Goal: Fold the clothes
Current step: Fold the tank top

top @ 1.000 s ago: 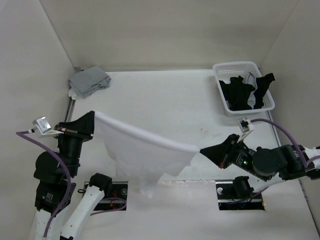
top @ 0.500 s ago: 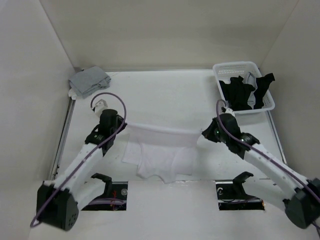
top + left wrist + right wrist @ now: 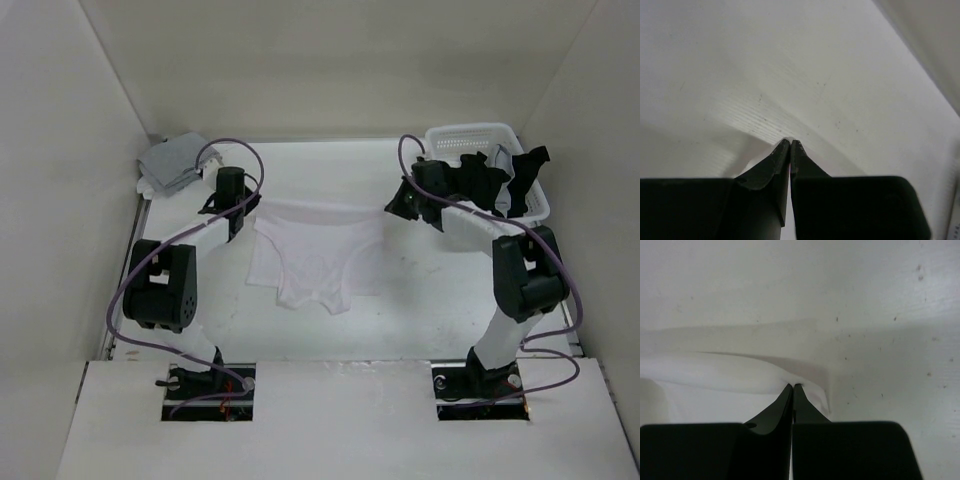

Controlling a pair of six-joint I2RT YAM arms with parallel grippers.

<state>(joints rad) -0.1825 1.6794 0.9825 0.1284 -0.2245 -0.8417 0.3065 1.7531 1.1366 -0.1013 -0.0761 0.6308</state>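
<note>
The far corners of the white top (image 3: 315, 262) are pinched by the left claw (image 3: 249, 212) and right claw (image 3: 391, 207). Its edge is stretched taut, likely for laying flat.

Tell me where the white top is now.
In the top view the white top lies at mid-table, its far edge held by the left fingers and the right fingers, left of the basket.

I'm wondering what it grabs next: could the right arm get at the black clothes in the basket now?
Probably not yet. The black clothes and their basket sit close beside that arm, nothing between, but the right gripper is shut on a corner of the white top and must let go first.
</note>
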